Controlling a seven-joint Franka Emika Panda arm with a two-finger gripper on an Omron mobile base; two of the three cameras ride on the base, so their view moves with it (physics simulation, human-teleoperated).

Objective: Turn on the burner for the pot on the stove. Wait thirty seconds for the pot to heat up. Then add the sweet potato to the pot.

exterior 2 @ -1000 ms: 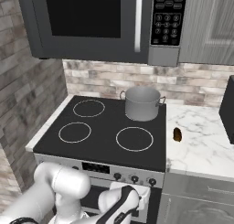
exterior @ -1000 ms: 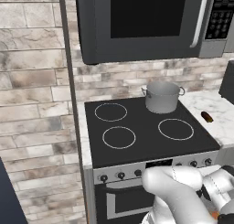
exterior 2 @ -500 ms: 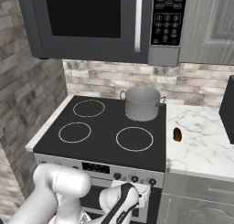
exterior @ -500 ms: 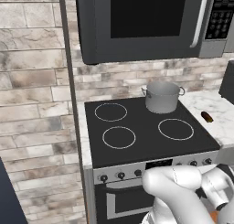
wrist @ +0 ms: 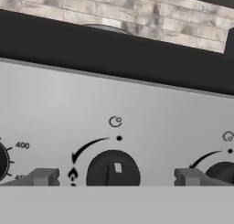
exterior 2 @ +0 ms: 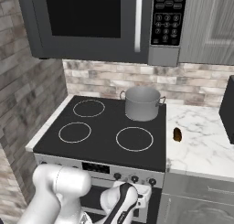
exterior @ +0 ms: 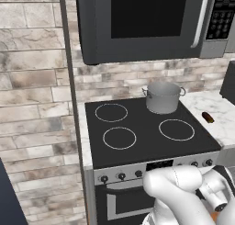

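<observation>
Pot (exterior: 162, 97) unmoved on stove (exterior: 151, 141); arm slightly shifted.

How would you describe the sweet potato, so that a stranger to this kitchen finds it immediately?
Start at the stove with the black glass top, under the microwave. On the white marble counter just right of it lies the sweet potato, a small brown oblong lump. It is far smaller than the grey pot on the back right burner.

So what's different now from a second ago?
Hardly anything. The arm shifted just slightly, low in front of the stove; I can't tell which way. Nothing was grabbed or let go. The jaws stay open, one on each side of a black knob. The pot and the sweet potato haven't moved.
</observation>
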